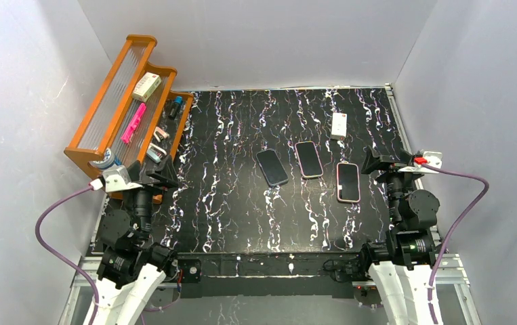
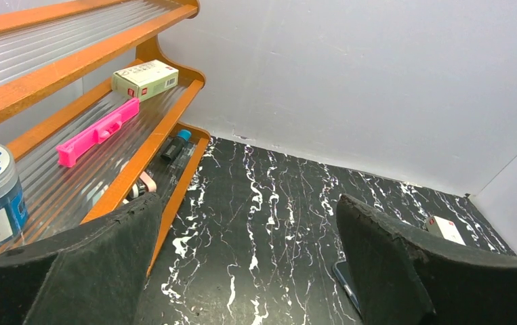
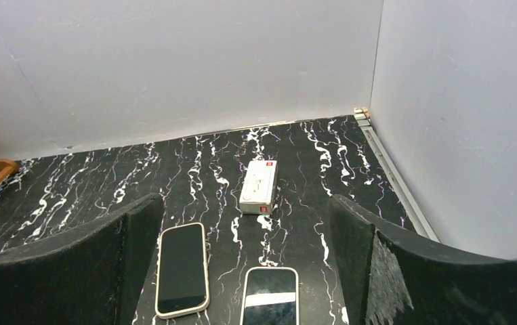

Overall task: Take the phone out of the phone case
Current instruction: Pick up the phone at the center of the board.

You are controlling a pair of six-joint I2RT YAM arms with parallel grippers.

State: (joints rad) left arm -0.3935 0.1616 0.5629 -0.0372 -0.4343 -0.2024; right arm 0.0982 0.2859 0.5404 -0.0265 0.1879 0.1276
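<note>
Left gripper [image 1: 155, 175] and right gripper [image 1: 385, 162]: both spread wide, empty, near corners. Counter [image 1: 228, 203]: black marble-look, white veins. Mid-counter, right of centre, three phones face up: dark phone [image 1: 272, 167], cream-cased phone [image 1: 308, 159], pink-cased phone [image 1: 348, 182] nearest the right gripper. White box [image 1: 339, 125] beyond. Wooden shelf [image 1: 141, 40] far left. Grey walls [image 1: 262, 40] on three sides.
</note>
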